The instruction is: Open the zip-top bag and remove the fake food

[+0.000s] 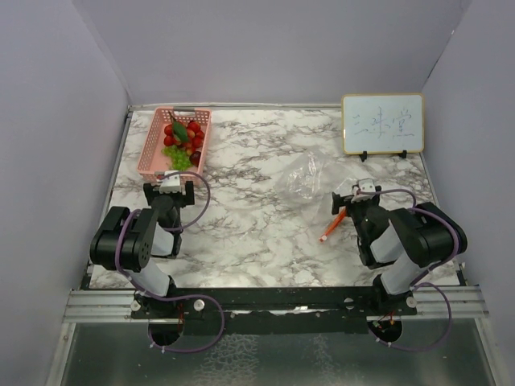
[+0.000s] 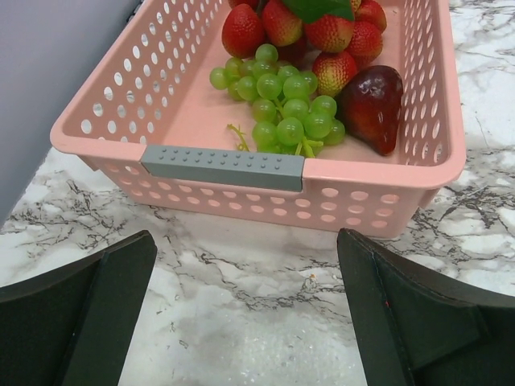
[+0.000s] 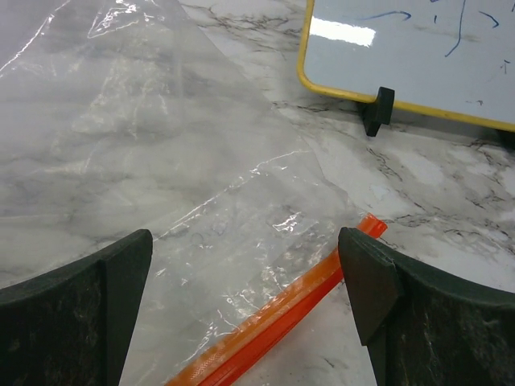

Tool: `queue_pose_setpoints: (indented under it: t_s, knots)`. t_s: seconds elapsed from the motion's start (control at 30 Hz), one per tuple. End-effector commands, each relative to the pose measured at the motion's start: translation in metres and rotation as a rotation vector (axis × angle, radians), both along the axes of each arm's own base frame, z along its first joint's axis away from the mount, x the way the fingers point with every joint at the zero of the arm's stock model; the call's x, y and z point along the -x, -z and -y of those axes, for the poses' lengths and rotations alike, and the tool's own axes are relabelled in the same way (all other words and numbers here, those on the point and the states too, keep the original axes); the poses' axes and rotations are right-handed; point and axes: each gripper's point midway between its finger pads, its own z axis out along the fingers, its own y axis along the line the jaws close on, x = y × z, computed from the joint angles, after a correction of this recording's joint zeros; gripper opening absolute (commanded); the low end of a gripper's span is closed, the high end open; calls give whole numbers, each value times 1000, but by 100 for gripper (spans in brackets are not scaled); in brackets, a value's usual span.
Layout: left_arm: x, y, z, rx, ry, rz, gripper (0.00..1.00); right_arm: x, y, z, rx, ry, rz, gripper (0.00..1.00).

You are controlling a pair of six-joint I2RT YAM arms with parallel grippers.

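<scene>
Left side. My left claw [image 2: 245, 241] is released, jaws spread wide, with nothing between them. It hangs low over the surface [image 2: 241, 322], with the near wall of the basket [image 2: 378, 173] just ahead.

The food [image 2: 286, 112] lies in the basket: green grapes at the near end, strawberries [image 2: 322, 32] behind them, and a dark red piece [image 2: 374, 104] against the right wall.

Risk 1: any forward drift of this claw meets the basket wall first. The basket looks light. I judge it would slide or tip and spill the food.

Centre. The bag [image 1: 306, 178] lies on the surface, well apart from the basket. It reads flat and see-through, and I see no food inside. Its far part is crumpled, so I cannot be sure it is fully empty.

Right side. My right claw [image 3: 245, 241] is released too, holding nothing, just over the bag's near corner. The orange zip [image 3: 273, 322] runs between the jaws.

Risk 2: if this claw dips or clenches here, it catches film or zip and drags the bag along. Thin film may also cling to a finger.

Risk 3: the board [image 3: 418, 48] stands just beyond the bag on small feet. A forward reach, or a dragged bag, could knock it over.

Judgement: the task looks done, or close to it. The main hazard is disturbing what is settled.
</scene>
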Motion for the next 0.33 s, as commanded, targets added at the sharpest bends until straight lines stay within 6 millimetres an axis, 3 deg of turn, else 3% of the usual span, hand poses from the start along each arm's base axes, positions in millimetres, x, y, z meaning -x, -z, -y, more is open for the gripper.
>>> queue_pose_setpoints:
  t_s: [0.0,0.3]
  knots:
    - [-11,-7,-1,2,-12,29,99,-7,-45,-7,-14,-39,178,99]
    - [-12,-4,-1,3,-18,15,99,-15,-40,-10,-18,-44,140,99]
